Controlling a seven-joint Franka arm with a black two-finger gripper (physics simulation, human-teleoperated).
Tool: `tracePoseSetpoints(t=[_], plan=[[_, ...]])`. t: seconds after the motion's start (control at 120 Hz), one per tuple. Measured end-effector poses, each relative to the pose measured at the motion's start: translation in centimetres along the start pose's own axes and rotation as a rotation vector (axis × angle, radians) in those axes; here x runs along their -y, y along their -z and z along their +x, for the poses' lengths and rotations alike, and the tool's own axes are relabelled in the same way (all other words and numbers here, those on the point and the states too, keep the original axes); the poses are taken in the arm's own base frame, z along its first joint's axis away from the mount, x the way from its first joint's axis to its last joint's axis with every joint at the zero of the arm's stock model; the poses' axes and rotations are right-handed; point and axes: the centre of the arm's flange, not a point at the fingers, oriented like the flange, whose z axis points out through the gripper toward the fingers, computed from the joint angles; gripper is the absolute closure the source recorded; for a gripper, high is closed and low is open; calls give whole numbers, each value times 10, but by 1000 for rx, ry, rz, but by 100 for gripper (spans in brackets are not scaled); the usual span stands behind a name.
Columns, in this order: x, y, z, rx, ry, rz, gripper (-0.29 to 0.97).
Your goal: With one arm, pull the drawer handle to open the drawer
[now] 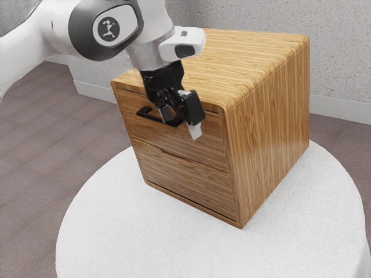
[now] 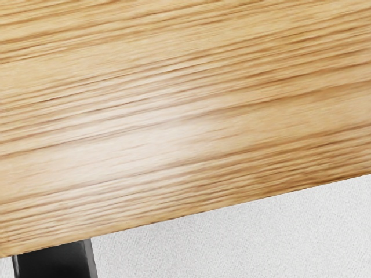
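Item: wooden cabinet, two drawers, standing upright on a round white surface and set toward its far side. Upper drawer: front lies about flush with the cabinet's face, so it reads as shut; contents hidden. Lower drawer: directly beneath, likewise flush, contents hidden. Drawer handle: black bar mounted across the upper drawer's front, near the cabinet's top edge. Gripper: black with pale tips, reaching down over the cabinet's front top edge and sitting at the handle's end nearer the cabinet's front corner. Whether the fingers are open or clamped on the handle cannot be told from this angle. In the wrist view, wood grain of the cabinet sits close before the hand, with white surface under it and a dark piece, possibly the handle, against the cabinet's lower edge.
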Motion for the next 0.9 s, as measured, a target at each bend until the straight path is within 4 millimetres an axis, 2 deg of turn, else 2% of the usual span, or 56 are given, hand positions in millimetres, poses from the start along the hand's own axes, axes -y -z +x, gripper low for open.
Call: tracePoseSetpoints(t=[0.033,0.042,0.083,0.108,0.175,0.258,0.308,0.325,0.333,0.367,0.4,0.45,0.55,0.592,0.625,0.667,0.725,0.833,0.9], plan=[[0,-2,5,-17,13,-4,3],[0,-2,6,-22,16,-3,-2],[-1,-1,10,-42,31,7,-7],[-7,2,11,-56,30,15,0],[-18,9,13,-89,23,34,5],[-10,15,12,-138,28,87,35],[-3,9,7,-166,9,122,37],[-3,8,5,-175,0,132,33],[-3,7,2,-180,-4,139,30],[-6,18,-14,-220,-20,180,31],[-10,41,-35,-278,-41,233,26],[-29,72,-67,-349,-112,308,20],[-32,92,-122,-349,-194,378,13],[-42,88,-144,-327,-242,399,10],[-48,77,-163,-306,-276,419,9],[-51,67,-176,-288,-321,438,7],[-49,58,-177,-270,-383,447,6],[-26,44,-170,-238,-475,453,4],[-15,29,-169,-229,-530,450,4]])
